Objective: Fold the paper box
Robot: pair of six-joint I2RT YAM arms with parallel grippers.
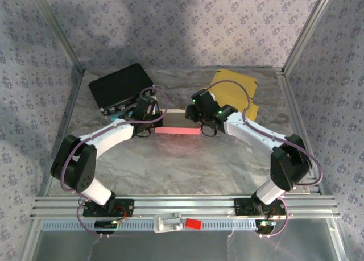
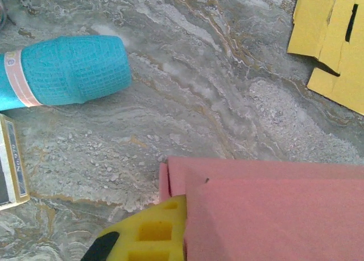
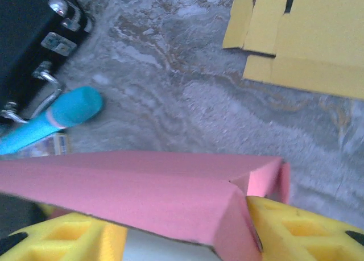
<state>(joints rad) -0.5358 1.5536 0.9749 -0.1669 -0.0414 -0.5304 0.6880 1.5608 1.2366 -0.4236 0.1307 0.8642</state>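
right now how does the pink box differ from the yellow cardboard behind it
Colour: the pink box is pink, the yellow cardboard is yellow. Shape: the pink box has walls folded up along creases, while the yellow cardboard lies flat and unfolded. Place: the pink box is in the middle, the yellow cardboard farther back on the right. Both look like cut paperboard.

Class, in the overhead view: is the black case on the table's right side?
No, the black case lies at the far left; the yellow cardboard lies right.

Overhead looks down from behind; wrists (close) share pink box point(image 2: 273, 215).
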